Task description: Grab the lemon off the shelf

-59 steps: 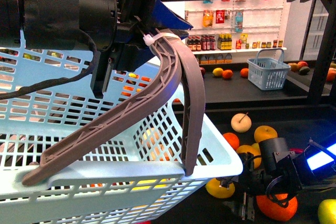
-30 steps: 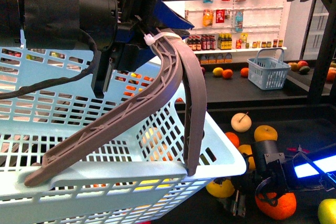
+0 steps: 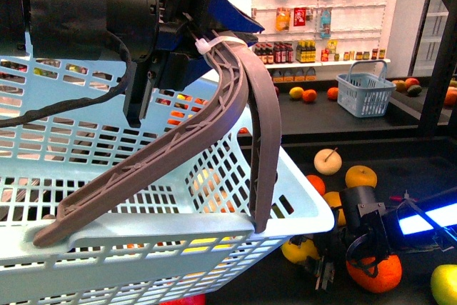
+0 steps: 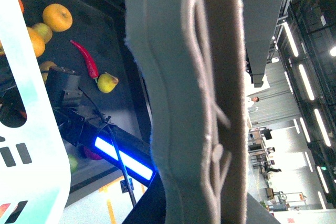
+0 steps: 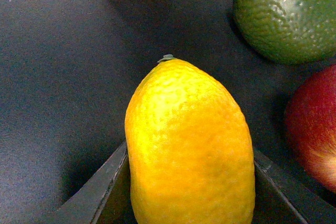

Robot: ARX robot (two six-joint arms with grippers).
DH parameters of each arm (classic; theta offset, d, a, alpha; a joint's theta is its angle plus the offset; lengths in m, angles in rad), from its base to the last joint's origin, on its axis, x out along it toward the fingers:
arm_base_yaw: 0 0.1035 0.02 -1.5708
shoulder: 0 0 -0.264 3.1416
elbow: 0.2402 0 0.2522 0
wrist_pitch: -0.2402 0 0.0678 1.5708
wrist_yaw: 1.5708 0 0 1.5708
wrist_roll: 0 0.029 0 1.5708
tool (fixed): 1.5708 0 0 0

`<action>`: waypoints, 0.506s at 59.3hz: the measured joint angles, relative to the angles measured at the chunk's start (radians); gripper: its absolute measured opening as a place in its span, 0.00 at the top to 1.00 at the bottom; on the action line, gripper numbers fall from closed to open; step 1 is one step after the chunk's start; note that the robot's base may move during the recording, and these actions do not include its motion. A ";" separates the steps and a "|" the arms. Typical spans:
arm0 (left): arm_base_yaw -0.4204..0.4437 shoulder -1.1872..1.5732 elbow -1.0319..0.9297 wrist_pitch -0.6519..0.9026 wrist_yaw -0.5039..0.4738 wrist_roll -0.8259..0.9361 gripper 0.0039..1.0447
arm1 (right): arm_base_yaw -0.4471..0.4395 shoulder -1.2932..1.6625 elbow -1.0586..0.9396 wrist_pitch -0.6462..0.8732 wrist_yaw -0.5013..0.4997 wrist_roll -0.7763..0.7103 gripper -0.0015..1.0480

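Note:
The yellow lemon (image 5: 189, 150) sits between my right gripper's (image 5: 190, 205) two dark fingers (image 5: 102, 190), which are shut on it just above the shelf's dark tier (image 5: 58, 77). In the front view the lemon (image 3: 300, 249) shows at the lower right, beside the right gripper (image 3: 323, 268). My left gripper (image 3: 203, 42) is shut on the grey basket handle (image 3: 243, 126) and holds the light blue basket (image 3: 143, 248) up at the left. The handle (image 4: 184, 103) fills the left wrist view.
A green fruit (image 5: 289, 14) and a red apple (image 5: 315, 129) lie close to the lemon. Oranges (image 3: 375, 273), a pear-like fruit (image 3: 328, 160) and a red chili (image 4: 86, 59) lie on the tier. A black upright post (image 3: 439, 55) stands at the right. A small blue basket (image 3: 364, 94) stands behind.
My right gripper has shifted a little left on the tier, towards the basket. The basket and left gripper have barely moved.

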 joint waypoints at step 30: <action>0.000 0.000 0.000 0.000 0.000 0.000 0.94 | -0.067 -0.496 -0.644 0.502 0.073 0.282 0.52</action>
